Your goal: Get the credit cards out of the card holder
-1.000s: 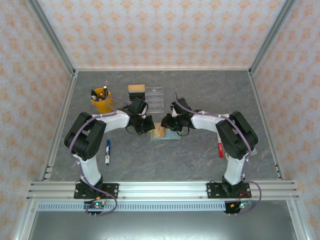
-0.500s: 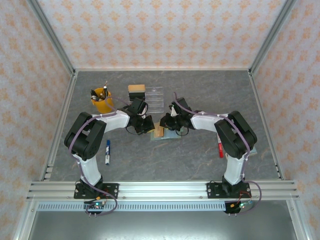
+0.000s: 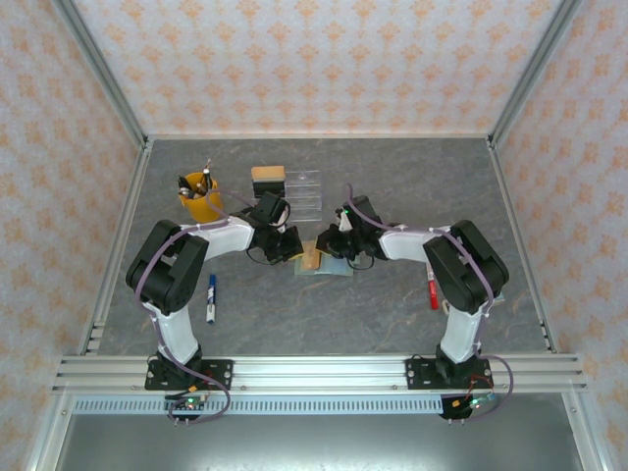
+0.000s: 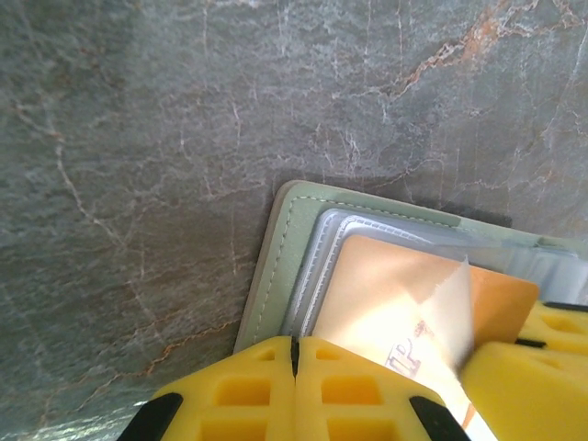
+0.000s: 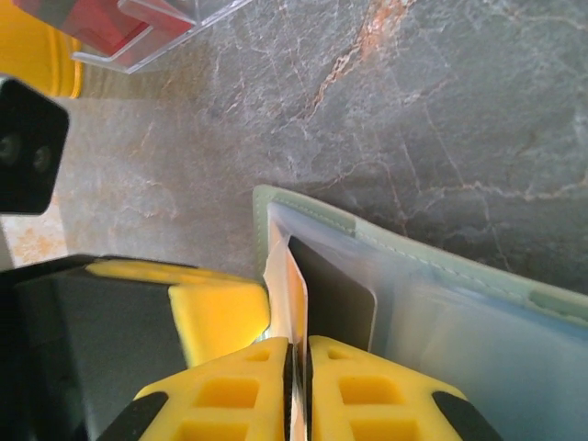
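Pretty clearly a robotics lab test cell, not anyone's home. The peach-patterned wallpaper panels [image 3: 314,59] are just flat boards slotted into a bare aluminium extrusion frame [image 3: 102,69] on the left, right and far sides. A stone-look table top [image 3: 324,314] sits boxed inside. One cabled robot arm [image 3: 169,280] is bolted at the left of the near rail [image 3: 314,373], and its twin [image 3: 463,275] at the right.

Top view: left gripper [image 3: 292,249] and right gripper [image 3: 324,245] are crowding the card holder [image 3: 334,269] at mid-frame, tips nearly meeting and closing the lane between them. Tan-orange card [image 5: 296,289] is filling the slit between the right fingers. Clear tray [image 3: 304,188], tan block [image 3: 267,179] and yellow pen cup [image 3: 199,199] are blocking upper left. Blue marker [image 3: 211,297] is lying lower left, red marker [image 3: 433,291] right of centre. Table [image 3: 432,177] is lying bare upper right and lower centre.
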